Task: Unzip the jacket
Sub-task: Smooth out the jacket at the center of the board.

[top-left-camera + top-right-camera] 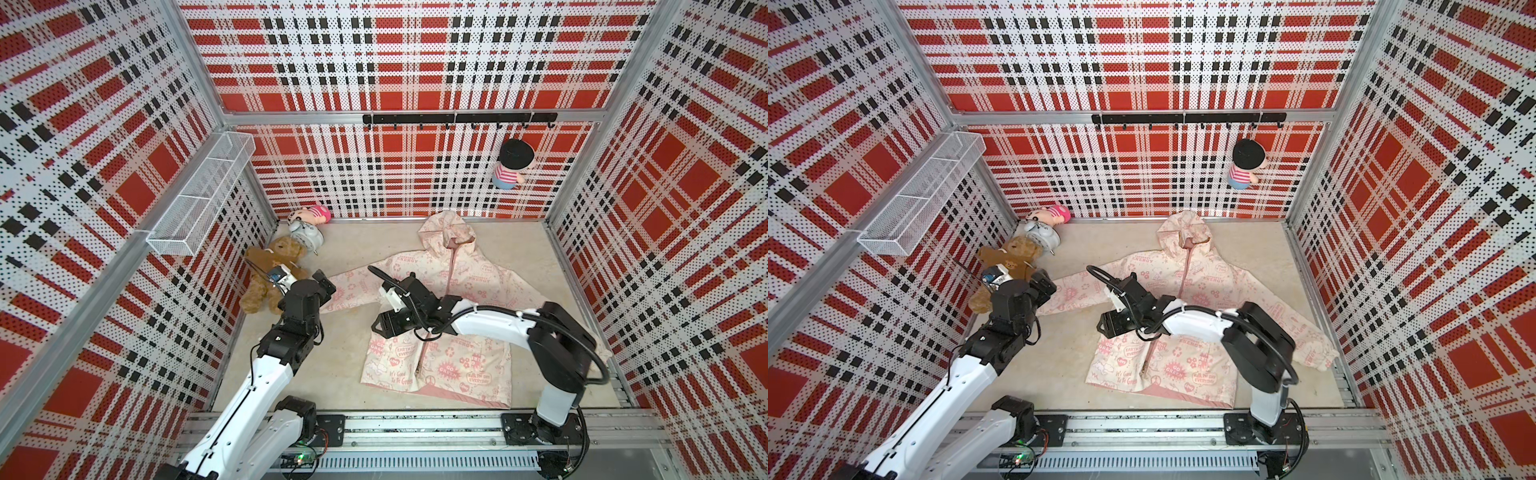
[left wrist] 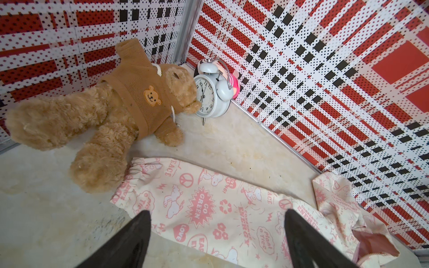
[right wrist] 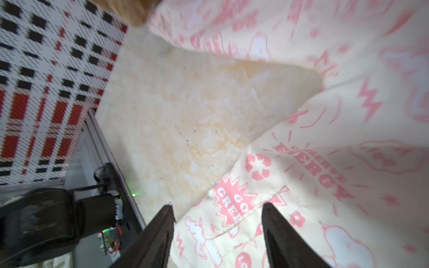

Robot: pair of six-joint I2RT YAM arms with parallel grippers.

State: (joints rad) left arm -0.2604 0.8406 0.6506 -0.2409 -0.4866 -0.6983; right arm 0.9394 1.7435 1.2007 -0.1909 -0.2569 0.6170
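The cream jacket [image 1: 478,274] with pink prints lies flat on the floor, hood toward the back wall, in both top views [image 1: 1208,274]. Its pink zipper [image 1: 454,270] runs down the front; the middle stretch is hidden under my right arm. My left gripper [image 1: 327,281] hovers open over the end of the jacket's left sleeve [image 2: 209,204], with only fabric below its fingers [image 2: 144,218]. My right gripper [image 1: 380,326] points left over the jacket's side edge [image 3: 232,204]. It stands open [image 3: 218,208] with nothing gripped, and that wrist view is blurred.
A brown teddy bear [image 1: 270,274], a white alarm clock [image 1: 305,237] and a pink doll [image 1: 318,214] crowd the back left corner. Another doll [image 1: 513,164] hangs from the hook rail [image 1: 457,118]. A wire basket [image 1: 203,195] juts from the left wall.
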